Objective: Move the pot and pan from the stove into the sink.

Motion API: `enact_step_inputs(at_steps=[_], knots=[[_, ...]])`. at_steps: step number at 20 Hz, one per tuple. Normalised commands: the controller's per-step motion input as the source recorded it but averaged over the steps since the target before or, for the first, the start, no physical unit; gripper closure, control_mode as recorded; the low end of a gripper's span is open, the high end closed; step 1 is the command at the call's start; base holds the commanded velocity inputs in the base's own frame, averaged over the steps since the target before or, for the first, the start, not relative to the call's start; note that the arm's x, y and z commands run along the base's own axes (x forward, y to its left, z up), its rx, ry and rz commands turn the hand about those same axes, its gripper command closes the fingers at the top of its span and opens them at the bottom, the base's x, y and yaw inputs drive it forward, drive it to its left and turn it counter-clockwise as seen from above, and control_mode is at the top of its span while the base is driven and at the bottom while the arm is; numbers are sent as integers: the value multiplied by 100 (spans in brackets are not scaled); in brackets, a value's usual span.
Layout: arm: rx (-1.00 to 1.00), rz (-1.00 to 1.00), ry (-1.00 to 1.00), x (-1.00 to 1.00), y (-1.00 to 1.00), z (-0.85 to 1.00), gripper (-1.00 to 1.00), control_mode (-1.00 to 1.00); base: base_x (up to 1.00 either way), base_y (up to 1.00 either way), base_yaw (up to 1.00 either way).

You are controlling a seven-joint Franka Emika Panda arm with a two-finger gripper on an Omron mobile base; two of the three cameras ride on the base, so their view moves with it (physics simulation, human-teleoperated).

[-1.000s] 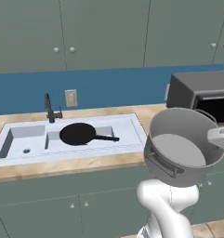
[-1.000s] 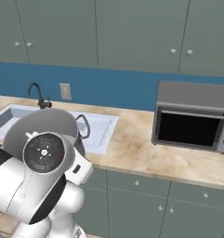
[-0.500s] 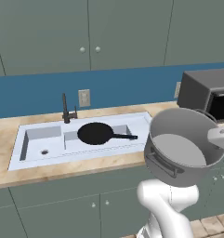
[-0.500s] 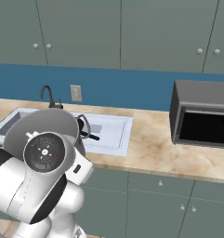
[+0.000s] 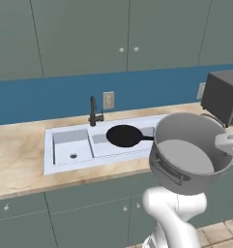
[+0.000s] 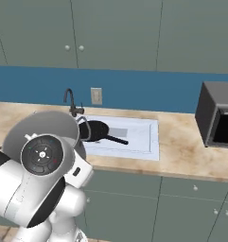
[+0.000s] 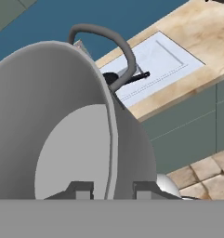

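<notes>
The silver-grey pot [image 5: 185, 157] hangs tilted in the air in front of the arm, its pale inside facing the left base camera. In the hand view my gripper [image 7: 112, 190] is shut on the pot [image 7: 62, 121], with the rim wall between the two fingertips [image 7: 81, 189] and one loop handle arching above. The black pan [image 5: 123, 135] lies in the white sink [image 5: 65, 162], its thin handle pointing right. From the right base view the pot [image 6: 39, 125] sits behind the arm's wrist, near the pan [image 6: 94, 130] and sink [image 6: 144, 139]. The stove is out of view.
A dark curved faucet [image 5: 93, 111] stands behind the sink, with a wall outlet beside it. A dark toaster oven [image 6: 219, 116] sits on the beige counter [image 5: 16, 160] to the right. Grey cabinets run above and below the counter.
The whole scene has slid to the right in both base views, so the base has driven left along the counter. The pot stays held the same way in front of the arm.
</notes>
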Motion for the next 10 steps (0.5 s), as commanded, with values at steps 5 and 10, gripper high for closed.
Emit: enact_step_inputs(at_steps=[5, 10], knots=[[0, 0, 0, 0, 0, 0, 100, 100, -10, 32, -1], [0, 0, 0, 0, 0, 0, 100, 100, -17, 37, 0]])
